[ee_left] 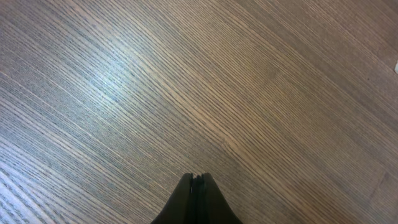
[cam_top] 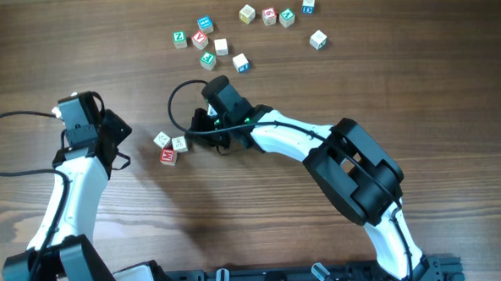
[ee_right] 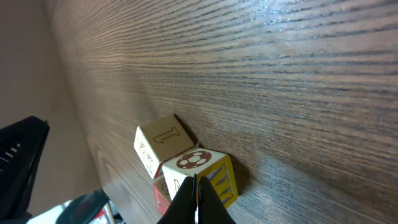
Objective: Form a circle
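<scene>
The circle (cam_top: 170,146) is a tight cluster of three small wooden cubes left of the table's middle, one of them red-faced (cam_top: 168,157). In the right wrist view I see a cube with a football on top (ee_right: 198,163), a pale one marked "1" (ee_right: 163,142) and the red one (ee_right: 160,194) packed together. My right gripper (ee_right: 196,180) is shut and empty, its tip at the football cube's near side; overhead it (cam_top: 197,128) lies just right of the cluster. My left gripper (ee_left: 198,178) is shut over bare wood, left of the cluster (cam_top: 122,156).
Several loose letter cubes (cam_top: 221,47) lie scattered across the far part of the table, up to just right of the middle. A black cable loop (cam_top: 174,97) arcs behind the right gripper. The left arm's black body (ee_right: 18,158) shows left of the cluster.
</scene>
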